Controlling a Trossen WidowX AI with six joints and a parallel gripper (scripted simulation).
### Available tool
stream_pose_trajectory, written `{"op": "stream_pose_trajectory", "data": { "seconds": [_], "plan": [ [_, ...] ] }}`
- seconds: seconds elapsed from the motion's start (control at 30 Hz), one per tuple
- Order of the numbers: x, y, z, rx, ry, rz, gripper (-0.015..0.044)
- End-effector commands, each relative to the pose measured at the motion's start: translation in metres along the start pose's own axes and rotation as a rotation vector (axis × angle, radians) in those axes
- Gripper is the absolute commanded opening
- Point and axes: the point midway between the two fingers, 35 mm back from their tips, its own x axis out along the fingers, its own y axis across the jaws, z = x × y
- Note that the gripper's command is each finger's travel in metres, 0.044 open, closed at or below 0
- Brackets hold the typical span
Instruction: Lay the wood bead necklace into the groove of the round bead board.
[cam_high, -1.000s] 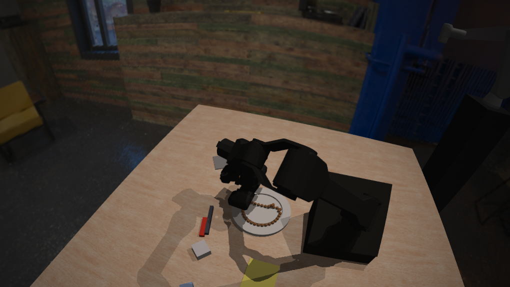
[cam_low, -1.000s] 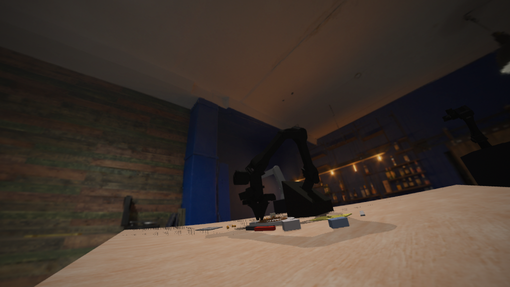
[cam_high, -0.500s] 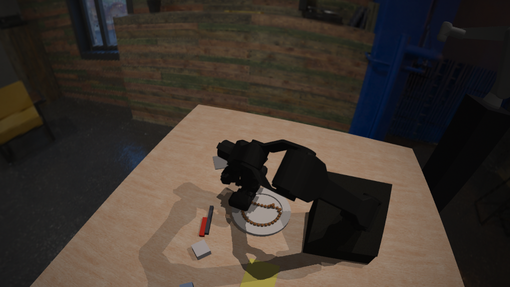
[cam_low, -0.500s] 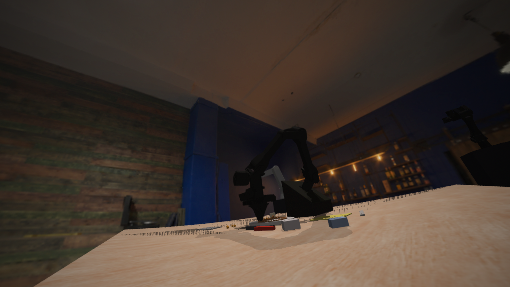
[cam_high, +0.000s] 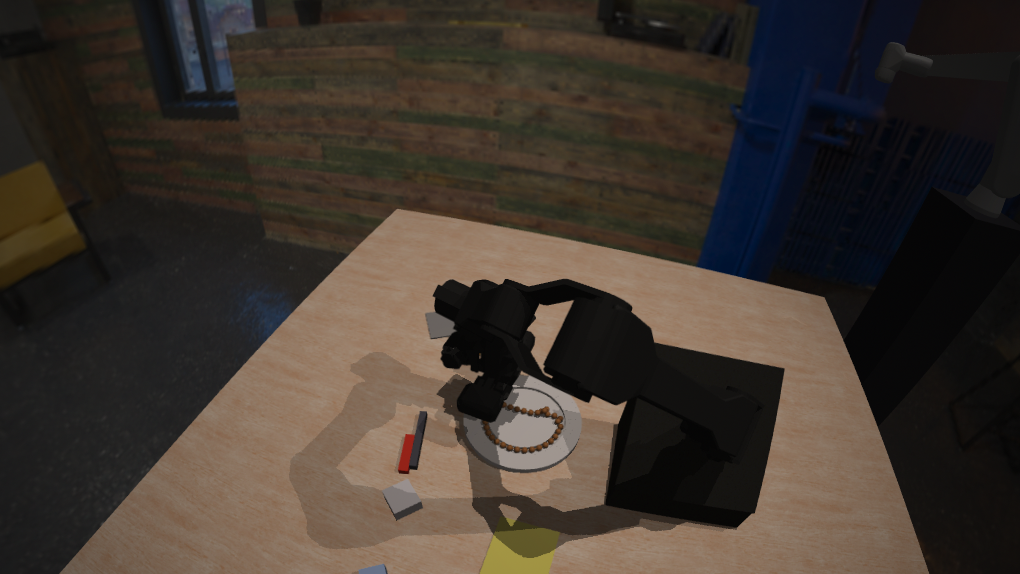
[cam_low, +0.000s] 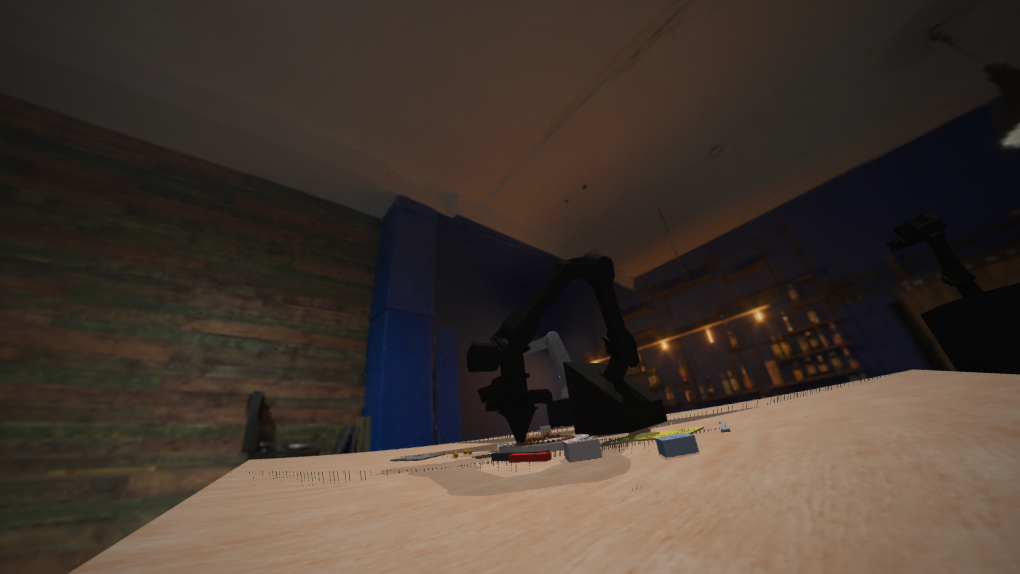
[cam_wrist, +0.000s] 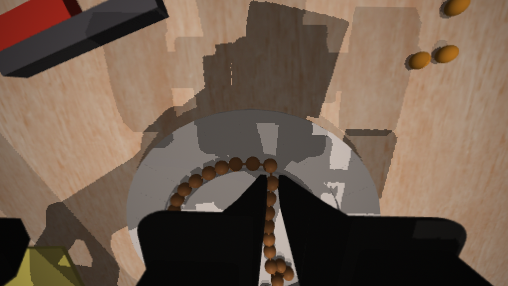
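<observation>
top, progress: the wood bead necklace (cam_high: 524, 449) (cam_wrist: 195, 181) is on the round bead board (cam_high: 524, 464) (cam_low: 550, 449) (cam_wrist: 250, 130); its near arc seems to follow the groove, but the far strand cuts straight inside it. Roughly half done, I judge; that strand remains.
top, place: board mid-table, between the left and right edges of the table (cam_high: 249, 485) (cam_low: 427, 528) (cam_wrist: 465, 175); yellow sheet (cam_high: 519, 553) (cam_low: 659, 434) (cam_wrist: 50, 265) towards the near edge.
top, forms: round brown beads; pale, flat disc with a thin circular groove; grey block (cam_high: 402, 497) (cam_low: 582, 449), squarish, flat-topped.
exterior, end effector: gripper (cam_high: 497, 416) (cam_low: 521, 439) (cam_wrist: 272, 181) points down at the board, fingertips together in a wedge.
exterior, surface: light, streaked wood grain; red bar (cam_high: 405, 454) (cam_low: 529, 456) (cam_wrist: 35, 20) glossless, straight-edged.
wrist, grip: fingers narrow, apparently pinching a bead of the necklace where the curved run turns into the straight strand.
wrist, left to do: ease that strand outward into the bare arc; the small bunch between the fingers' lower parts may need loosening.
wrist, loose pieces: orange beads (cam_wrist: 446, 53), smooth and oval, beyond the board's rim.
</observation>
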Motion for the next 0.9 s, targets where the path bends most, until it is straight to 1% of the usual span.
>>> {"op": "stream_pose_trajectory", "data": {
  "seconds": [0.0,0.47,0.87],
  "plan": [
    [0.0,0.0,0.0,0.0,0.0,0.0,0.0],
    [-0.006,0.001,-0.001,0.005,0.003,0.004,0.0],
    [-0.005,-0.01,0.008,0.005,0.003,0.003,0.0]
  ]
}}
